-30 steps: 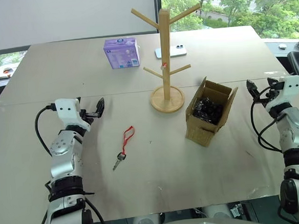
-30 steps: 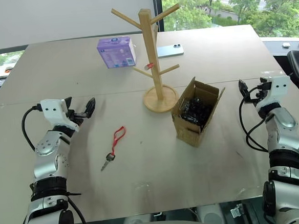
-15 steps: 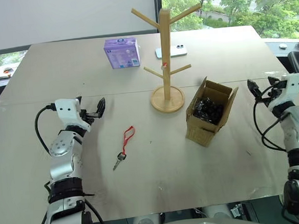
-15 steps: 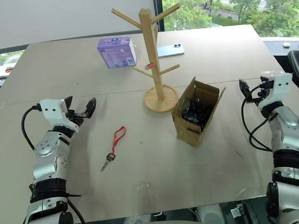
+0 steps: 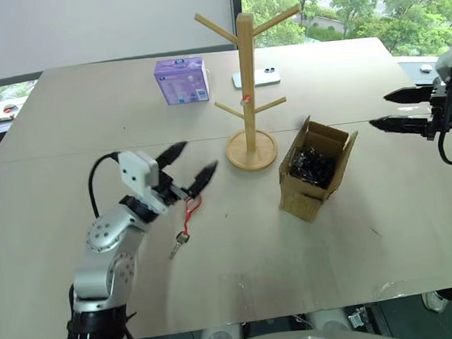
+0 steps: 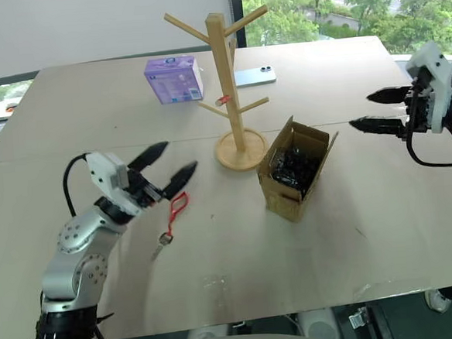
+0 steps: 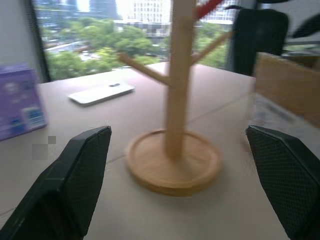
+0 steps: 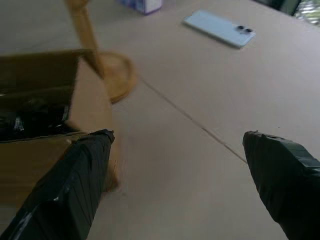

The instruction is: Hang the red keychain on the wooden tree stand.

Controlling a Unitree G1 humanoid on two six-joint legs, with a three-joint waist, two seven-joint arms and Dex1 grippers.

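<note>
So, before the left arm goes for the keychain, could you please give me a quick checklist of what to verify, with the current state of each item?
1. Left gripper open: ok, fingers spread wide.
2. Left gripper empty: ok, nothing between the fingers.
3. Red keychain reachable: ok, it lies flat on the table, partly behind the left gripper's fingertips.
4. Wooden tree stand upright: ok, it stands on its disc base.
5. Pegs free: cannot tell fully; a small red mark sits on the post near the lower pegs.
6. Right gripper out of the way: ok, open and raised beyond the cardboard box.
</note>
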